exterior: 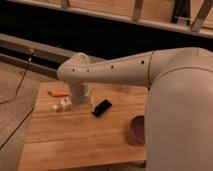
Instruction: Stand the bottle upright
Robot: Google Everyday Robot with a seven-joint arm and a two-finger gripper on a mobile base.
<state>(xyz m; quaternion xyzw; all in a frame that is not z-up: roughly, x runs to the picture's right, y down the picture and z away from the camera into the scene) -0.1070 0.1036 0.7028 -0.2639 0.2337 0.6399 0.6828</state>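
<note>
Camera view: pale bottle point(62, 105) lies on the planked wooden table point(75, 142) beside the hand point(81, 98), whose grip I cannot tell

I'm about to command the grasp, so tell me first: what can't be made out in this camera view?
Claw, well above the wooden table beside the bottle: covered by its own wrist in the camera view; contact with the bottle unclear.
Bottle: too small to tell the cap end.
Dark round object at the table's right: partly hidden by the robot's body.
</note>
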